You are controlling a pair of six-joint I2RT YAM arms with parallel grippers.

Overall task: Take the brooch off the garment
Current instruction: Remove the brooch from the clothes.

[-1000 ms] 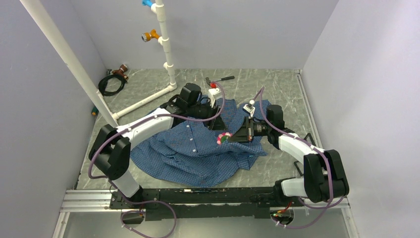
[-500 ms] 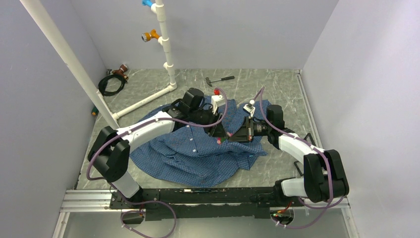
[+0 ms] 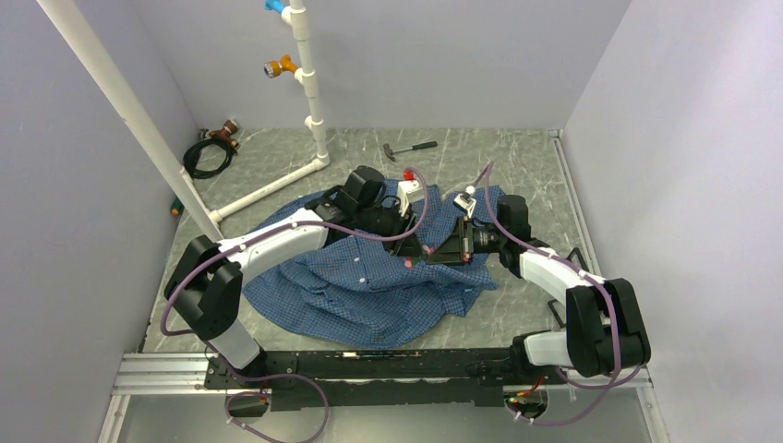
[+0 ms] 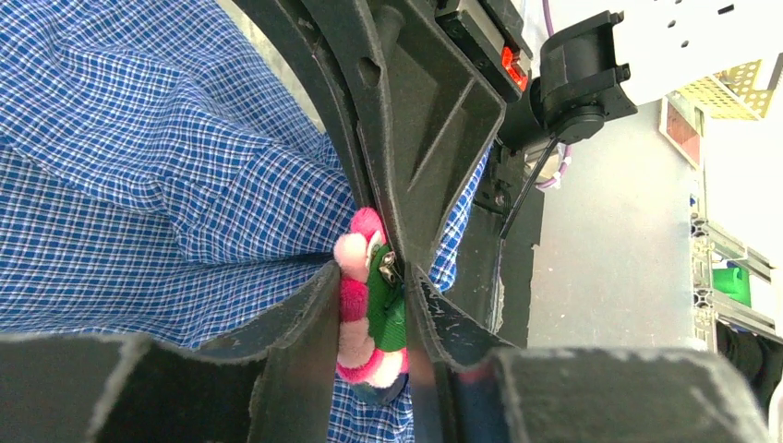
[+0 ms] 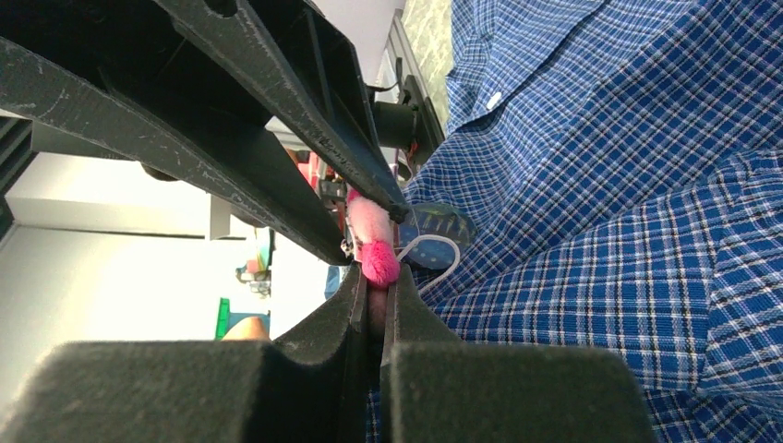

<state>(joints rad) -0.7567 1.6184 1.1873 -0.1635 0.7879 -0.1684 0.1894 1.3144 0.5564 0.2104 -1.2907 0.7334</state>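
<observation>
The blue checked shirt (image 3: 369,286) is spread crumpled on the grey tabletop (image 3: 517,166), between the two arms. The pink and green brooch (image 4: 365,314) is found near the shirt's middle, at the spot where both claws meet, with checked cloth directly behind it. The left claw (image 4: 371,277) is closed to a narrow gap around the brooch, one finger pressed against the pink side and the other against the green side. The right claw (image 5: 376,281) is pinched almost fully together, with the pink edge of the brooch gripped at its tips. The tips of the two claws are crossed against each other at the brooch. A small hammer (image 3: 411,148) is seen lying on the tabletop beyond the shirt.
</observation>
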